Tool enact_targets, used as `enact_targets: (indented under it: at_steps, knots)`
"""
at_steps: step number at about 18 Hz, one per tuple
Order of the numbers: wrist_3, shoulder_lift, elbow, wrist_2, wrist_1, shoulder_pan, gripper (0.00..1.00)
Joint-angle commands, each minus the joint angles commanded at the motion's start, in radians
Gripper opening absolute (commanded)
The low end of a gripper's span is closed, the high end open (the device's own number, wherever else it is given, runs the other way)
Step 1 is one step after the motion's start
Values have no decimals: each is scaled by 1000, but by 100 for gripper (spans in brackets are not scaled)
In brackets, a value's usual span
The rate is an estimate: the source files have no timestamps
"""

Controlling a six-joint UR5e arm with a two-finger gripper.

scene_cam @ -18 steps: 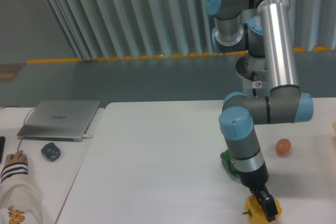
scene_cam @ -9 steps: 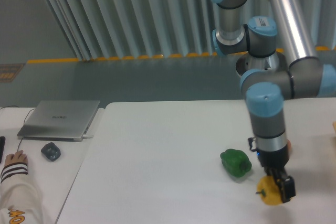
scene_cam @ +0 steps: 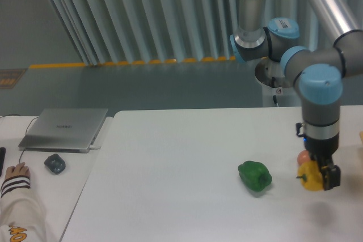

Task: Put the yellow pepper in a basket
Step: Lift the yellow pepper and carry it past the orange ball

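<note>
The yellow pepper hangs in the air at the right side of the table, its dark stem pointing left. My gripper is shut on it, fingers pointing down from the arm above. Only a thin brown sliver shows at the right edge of the frame; I cannot tell whether it is the basket.
A green bell pepper lies on the white table left of the gripper. A small orange ball sits just behind the held pepper. On the left are a closed laptop, a dark mouse and a person's hand.
The gripper has carried the yellow pepper up off the table front and rightward, away from the green pepper, which now shows fully.
</note>
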Motion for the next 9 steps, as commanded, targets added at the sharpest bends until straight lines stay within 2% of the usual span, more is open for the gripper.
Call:
enact_targets:
  at_steps: [4,7,9]
  knots:
    - [163,11,-26,21,60,87,41]
    - [415,20,-40,21,66,176,41]
    - [511,22,-40,23,75,201,41]
